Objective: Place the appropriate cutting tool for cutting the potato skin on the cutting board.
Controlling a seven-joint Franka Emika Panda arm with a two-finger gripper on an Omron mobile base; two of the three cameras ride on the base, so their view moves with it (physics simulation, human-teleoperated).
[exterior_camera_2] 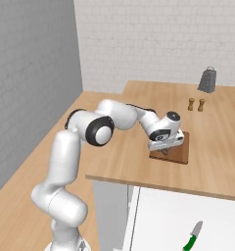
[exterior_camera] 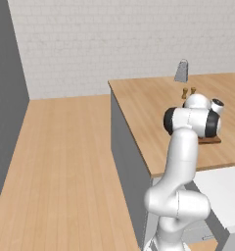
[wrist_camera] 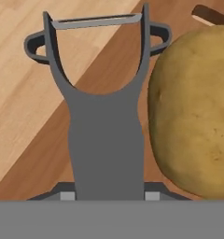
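In the hand view my gripper [wrist_camera: 109, 196] is shut on the handle of the cutting tool [wrist_camera: 104, 140], a dark grey Y-shaped peeler with its blade at the far end. The peeler hangs low over the left edge of the reddish-brown cutting board [wrist_camera: 39, 163]; its head reaches past that edge over the light counter. The yellow-tan potato [wrist_camera: 193, 112] lies on the board just right of the peeler, close to it but apart. From the right base view the gripper [exterior_camera_2: 164, 147] points down at the cutting board [exterior_camera_2: 180, 154]. The arm's elbow hides most of the board [exterior_camera: 211, 140] in the left base view.
A tall grey grater [exterior_camera_2: 206, 80] stands at the counter's back, with two tiny wooden shakers [exterior_camera_2: 196, 104] in front of it. A green-handled knife [exterior_camera_2: 192, 238] lies on the white surface below the counter's front edge. The counter [exterior_camera_2: 139, 162] ends well left of the board.
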